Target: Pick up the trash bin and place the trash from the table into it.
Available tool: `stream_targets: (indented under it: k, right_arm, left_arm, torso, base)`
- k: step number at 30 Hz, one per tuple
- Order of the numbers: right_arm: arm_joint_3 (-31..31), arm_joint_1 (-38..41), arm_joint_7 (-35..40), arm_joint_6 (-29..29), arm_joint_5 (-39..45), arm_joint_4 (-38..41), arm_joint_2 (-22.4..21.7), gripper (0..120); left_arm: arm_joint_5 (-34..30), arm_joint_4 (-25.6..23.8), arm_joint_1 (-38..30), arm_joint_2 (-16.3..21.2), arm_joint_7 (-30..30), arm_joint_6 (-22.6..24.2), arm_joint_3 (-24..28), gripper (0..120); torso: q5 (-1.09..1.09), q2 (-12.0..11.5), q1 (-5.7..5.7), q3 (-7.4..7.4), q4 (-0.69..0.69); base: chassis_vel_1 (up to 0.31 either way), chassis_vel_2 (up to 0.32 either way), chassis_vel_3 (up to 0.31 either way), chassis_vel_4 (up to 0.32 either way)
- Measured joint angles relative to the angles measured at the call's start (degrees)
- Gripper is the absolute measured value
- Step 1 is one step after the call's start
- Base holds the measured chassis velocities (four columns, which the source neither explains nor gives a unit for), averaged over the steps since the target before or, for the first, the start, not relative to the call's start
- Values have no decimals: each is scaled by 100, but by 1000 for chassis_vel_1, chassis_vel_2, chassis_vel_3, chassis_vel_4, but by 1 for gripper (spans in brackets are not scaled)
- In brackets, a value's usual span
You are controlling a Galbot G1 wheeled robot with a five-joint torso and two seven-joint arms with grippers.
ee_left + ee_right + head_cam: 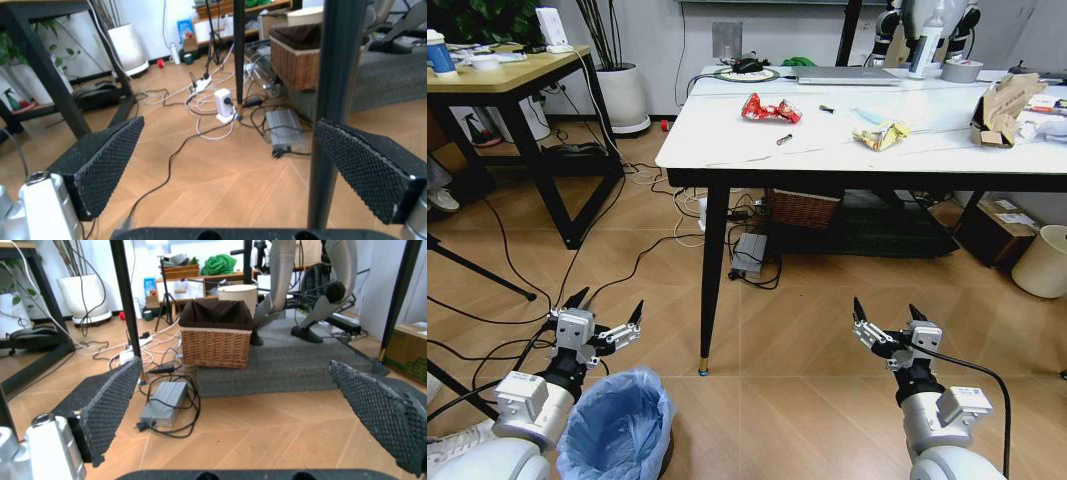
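Note:
The trash bin (617,425), lined with a crinkly light-blue bag, stands on the floor at the bottom left of the head view. My left gripper (607,312) hangs open just above and behind its rim, holding nothing. Low at the right, my right gripper (885,314) is open too. On the white marble table (727,140) lies the trash: a red crumpled wrapper (770,109), a yellow wrapper (880,134), torn brown cardboard (1002,108) and small scraps (784,139). In the left wrist view, open black pads (100,165) frame a black table leg (337,100).
A wooden-topped desk (512,75) stands at the left with cables trailing over the floor. Under the table are a wicker basket (217,337), a grey power brick (162,401) and a grey mat. A cream round bin (1042,262) sits at the far right. A laptop (847,75) lies on the table.

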Motion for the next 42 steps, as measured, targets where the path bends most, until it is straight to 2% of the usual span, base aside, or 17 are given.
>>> stream_targets:
  k: [5,6,9,13,15,19,26,29,33,42]
  right_arm:
    - [11,-3,51,0,29,4,9,100]
    - [12,-4,64,0,39,4,24,100]
    - [12,3,84,0,52,4,43,100]
    - [35,26,126,-7,119,-10,56,100]
    - [40,28,131,-8,128,-14,53,100]
    - [70,55,172,-15,199,-72,46,100]
    - [42,104,191,-21,214,-151,143,100]
    - [32,97,191,-21,207,-155,163,100]
    - [31,55,191,-22,174,-171,198,100]
    - [21,35,190,-21,26,-278,247,100]
  left_arm:
    - [-248,147,107,145,73,66,-244,100]
    - [-414,260,202,271,223,136,-488,100]
    - [-608,366,283,389,323,219,-669,100]
    - [-959,817,468,688,471,373,-1054,100]
    - [-969,841,474,699,477,379,-1066,100]
    - [-1189,1247,531,876,605,609,-1189,100]
    - [-1283,1823,625,1184,665,966,-975,100]
    - [-1299,1907,609,1216,667,1027,-925,100]
    - [-1286,2289,325,1314,648,1140,-662,100]
    - [-1142,2811,-107,1522,595,1348,-328,100]
  torso:
    - [0,-2,5,-5,0]
    - [0,0,7,-4,0]
    - [-1,4,9,-2,0]
    - [0,17,11,8,0]
    - [0,19,12,9,0]
    - [0,27,14,15,0]
    - [-1,41,17,26,0]
    - [0,43,17,28,0]
    - [-1,49,18,32,0]
    - [-1,55,20,37,0]
  base:
    - [0,0,0,0]
    - [0,0,0,0]
    - [0,0,0,0]
    - [0,0,0,0]
    - [0,0,0,0]
    - [0,0,0,0]
    - [0,0,0,0]
    - [0,0,0,0]
    - [0,0,0,0]
    - [0,0,0,0]
